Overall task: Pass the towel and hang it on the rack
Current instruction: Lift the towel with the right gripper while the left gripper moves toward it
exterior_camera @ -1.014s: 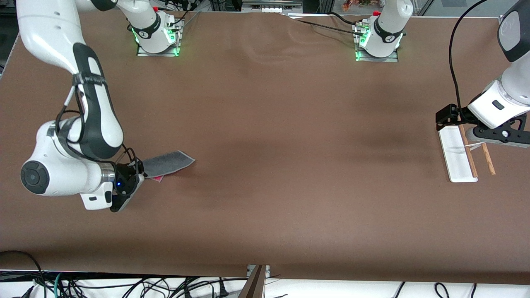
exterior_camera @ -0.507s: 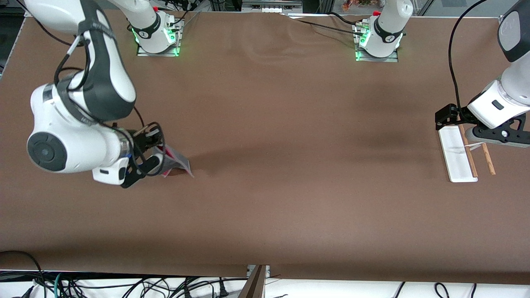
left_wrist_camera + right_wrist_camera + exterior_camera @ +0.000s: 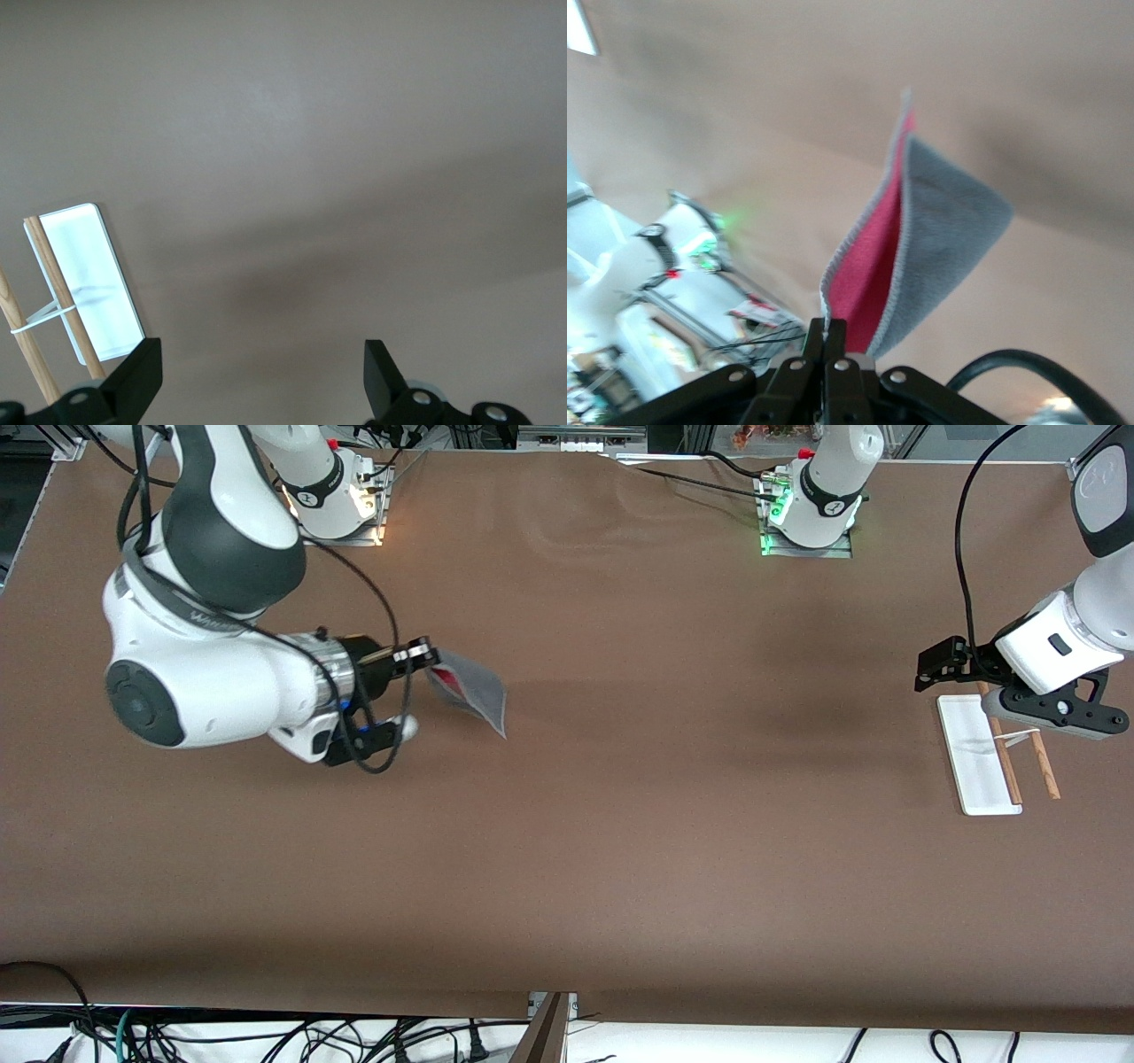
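R gripper (image 3: 427, 657) is pinching the towel (image 3: 471, 691) aloft, pink lining showing in front and R wrist views (image 3: 873, 266); L gripper (image 3: 262, 382), fingers apart, is hanging over the rack (image 3: 979, 766).

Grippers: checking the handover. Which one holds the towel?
The right gripper, shut on the towel; the left gripper is open, empty, over the rack.

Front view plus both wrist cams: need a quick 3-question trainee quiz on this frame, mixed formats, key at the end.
1. True or false: the right tool holds the towel clear of the table.
2. The left tool is: A) shut on a rod B) open, by the rack C) holding the towel.
3. Fill in: the towel's inner face is ___.

Key: 1 true; 2 B; 3 pink-red.
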Controlling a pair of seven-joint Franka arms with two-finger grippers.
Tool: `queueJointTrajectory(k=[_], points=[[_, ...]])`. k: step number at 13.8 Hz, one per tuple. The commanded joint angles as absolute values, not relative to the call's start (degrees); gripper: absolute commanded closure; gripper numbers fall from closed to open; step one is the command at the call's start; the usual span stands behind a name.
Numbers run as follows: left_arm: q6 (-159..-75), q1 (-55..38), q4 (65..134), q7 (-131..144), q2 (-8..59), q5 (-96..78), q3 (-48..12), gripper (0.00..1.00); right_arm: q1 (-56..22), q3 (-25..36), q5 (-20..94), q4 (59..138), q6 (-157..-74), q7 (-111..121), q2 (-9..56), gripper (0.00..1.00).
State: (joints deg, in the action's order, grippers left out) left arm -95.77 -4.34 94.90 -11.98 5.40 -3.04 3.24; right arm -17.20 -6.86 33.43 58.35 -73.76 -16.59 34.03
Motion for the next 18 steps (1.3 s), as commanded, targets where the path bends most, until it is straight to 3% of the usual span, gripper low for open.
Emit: queueJointTrajectory(k=[1,7,13,18], points=[[-93.1,-3.9,93.3,-18.1,6.0,-7.5,3.3,0.00,-17.1,-12.8,34.8,57.2,-76.4,-23.4,33.4,1.00],[-89.6,-4.1,93.8,-35.5,8.7,-22.7,3.1,0.00,-17.1,-21.8,35.6,57.2,-80.8,-30.9,33.4,1.00],[-88.3,-4.9,94.3,-56.5,15.0,-40.8,2.7,0.00,-17.6,-24.4,35.0,56.7,-80.5,-30.2,32.5,1.00],[-89.8,-5.3,97.4,-71.8,19.6,-52.2,-3.8,0.00,-20.5,-25.0,35.2,55.8,-81.1,-30.9,31.9,1.00]])
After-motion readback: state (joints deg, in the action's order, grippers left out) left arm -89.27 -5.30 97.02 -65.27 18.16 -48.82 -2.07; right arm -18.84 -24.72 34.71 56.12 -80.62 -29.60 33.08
